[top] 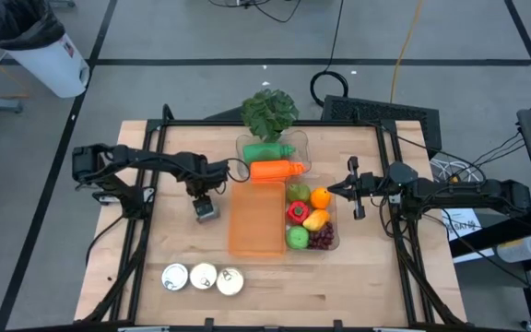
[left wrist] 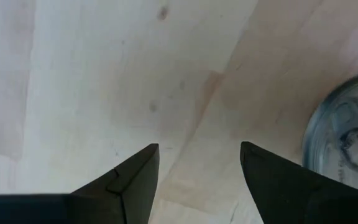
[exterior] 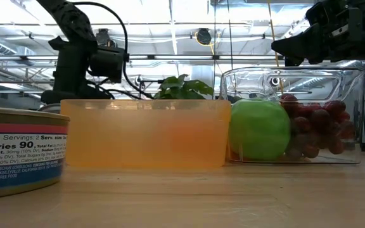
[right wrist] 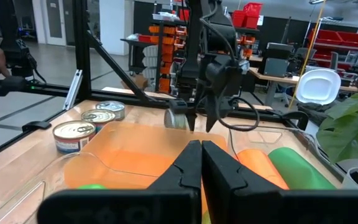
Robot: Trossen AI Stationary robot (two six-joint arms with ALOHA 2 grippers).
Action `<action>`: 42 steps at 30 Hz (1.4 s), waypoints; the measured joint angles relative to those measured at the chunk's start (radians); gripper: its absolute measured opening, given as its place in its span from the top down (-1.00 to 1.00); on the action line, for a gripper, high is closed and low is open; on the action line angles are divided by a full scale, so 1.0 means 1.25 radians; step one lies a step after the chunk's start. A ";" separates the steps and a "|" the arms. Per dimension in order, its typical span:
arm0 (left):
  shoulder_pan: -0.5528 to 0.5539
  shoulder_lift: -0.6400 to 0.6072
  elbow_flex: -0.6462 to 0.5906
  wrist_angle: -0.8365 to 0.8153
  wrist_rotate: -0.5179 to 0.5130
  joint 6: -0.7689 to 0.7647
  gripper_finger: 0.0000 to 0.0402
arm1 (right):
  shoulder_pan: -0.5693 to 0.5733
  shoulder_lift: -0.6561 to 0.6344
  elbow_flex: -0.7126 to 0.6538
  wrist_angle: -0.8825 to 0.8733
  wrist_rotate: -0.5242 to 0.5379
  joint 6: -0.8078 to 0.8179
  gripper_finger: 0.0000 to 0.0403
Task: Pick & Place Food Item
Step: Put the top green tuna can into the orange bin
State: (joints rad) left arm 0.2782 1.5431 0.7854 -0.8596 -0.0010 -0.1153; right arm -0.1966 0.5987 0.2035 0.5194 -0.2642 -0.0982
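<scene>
1. High view: the left pincer (top: 205, 205) hovers part open beside a tin can (top: 206, 210) just left of the orange tray (top: 256, 221) on the wooden table (top: 358, 277). Three more tin cans (top: 203, 277) stand in a row near the table's front edge.
2. High view: the right pincer (top: 333, 189), fingers shut and empty, hovers beside the clear bin (top: 333, 242) of fruit, which holds an orange (top: 320, 197), a red pepper (top: 297, 211), a green apple (top: 298, 238) and grapes (top: 322, 239). An orange bottle (top: 277, 170) and a green bottle (top: 267, 152) lie behind the tray, near a potted plant (top: 268, 111).
3. Low view: the tray fills the centre, with the apple and grapes in the bin on its right. A labelled can (exterior: 19, 152) stands close to the camera.
4. Left wrist view: the two fingers (left wrist: 129, 183) stand apart over bare table; a can lid (left wrist: 348, 134) shows at the edge.
5. Right wrist view: the right pincer's fingers (right wrist: 185, 168) press together; beyond them the left pincer hovers beside a can on the table.
</scene>
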 joint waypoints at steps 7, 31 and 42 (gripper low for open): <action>0.035 -0.029 0.014 -0.009 -0.037 0.030 -0.19 | 0.000 0.000 0.000 0.000 0.000 0.000 1.00; -0.203 -0.196 0.190 -0.189 0.011 -0.198 -0.19 | 0.000 0.000 0.000 0.000 0.000 0.000 1.00; -0.303 -0.184 0.106 -0.145 -0.070 -0.310 -0.19 | 0.000 0.000 0.000 0.000 0.000 0.000 1.00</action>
State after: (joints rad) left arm -0.0999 1.3133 0.9175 -1.0403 -0.0879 -0.5032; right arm -0.1964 0.5987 0.2035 0.5198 -0.2646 -0.0978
